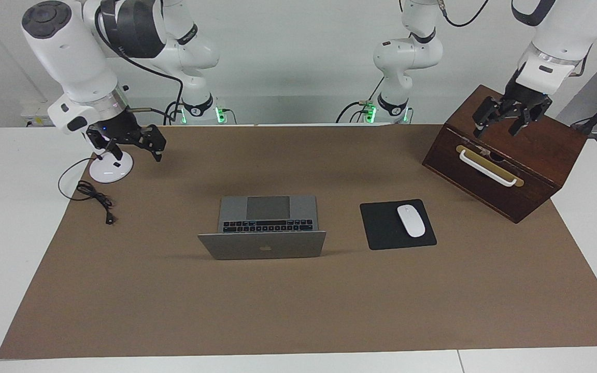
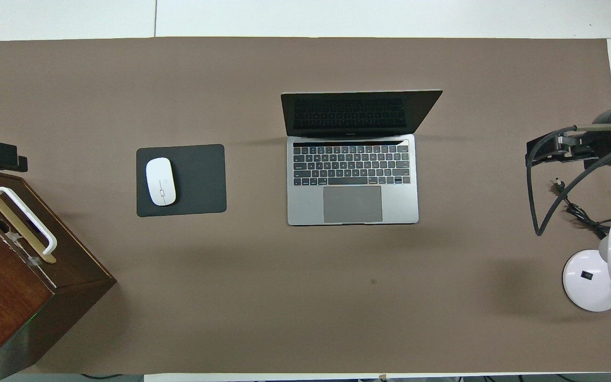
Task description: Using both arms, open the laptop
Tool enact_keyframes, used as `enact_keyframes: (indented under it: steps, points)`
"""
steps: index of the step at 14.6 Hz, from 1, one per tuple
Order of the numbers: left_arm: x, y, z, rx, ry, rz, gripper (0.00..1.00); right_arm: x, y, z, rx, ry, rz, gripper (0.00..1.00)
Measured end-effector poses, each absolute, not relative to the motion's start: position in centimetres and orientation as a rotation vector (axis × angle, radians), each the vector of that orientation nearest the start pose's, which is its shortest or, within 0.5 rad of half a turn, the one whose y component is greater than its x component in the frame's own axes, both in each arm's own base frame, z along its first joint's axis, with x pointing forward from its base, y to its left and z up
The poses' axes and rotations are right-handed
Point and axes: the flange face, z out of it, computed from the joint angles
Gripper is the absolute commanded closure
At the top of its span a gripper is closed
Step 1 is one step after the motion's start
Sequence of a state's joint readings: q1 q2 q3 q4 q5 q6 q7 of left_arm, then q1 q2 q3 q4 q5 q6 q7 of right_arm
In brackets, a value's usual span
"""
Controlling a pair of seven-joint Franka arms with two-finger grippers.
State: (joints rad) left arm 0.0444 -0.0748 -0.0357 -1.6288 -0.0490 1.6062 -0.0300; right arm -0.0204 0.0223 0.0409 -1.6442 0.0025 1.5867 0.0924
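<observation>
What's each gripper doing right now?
Left gripper: open, holding nothing, over the wooden box.
Right gripper: open, holding nothing, over the mat.

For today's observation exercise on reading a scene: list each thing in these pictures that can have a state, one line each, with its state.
laptop: open, lid up, screen dark.
drawer: shut, white handle outward.
mouse: lying on the mouse pad.
lamp: standing on its base; cable loose on the mat.
left gripper: open, over the wooden box, holding nothing.
right gripper: open, over the mat, holding nothing.
</observation>
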Motion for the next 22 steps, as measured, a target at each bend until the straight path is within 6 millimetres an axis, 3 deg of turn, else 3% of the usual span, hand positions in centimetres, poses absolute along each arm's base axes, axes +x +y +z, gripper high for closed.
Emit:
enact_keyframes:
  steps: [22]
  points:
    - [53.47,-0.05,64.1,-3.187,-0.063,-0.082,0.0,55.7,1.13,58.16,-3.138,0.113,0.136,0.0]
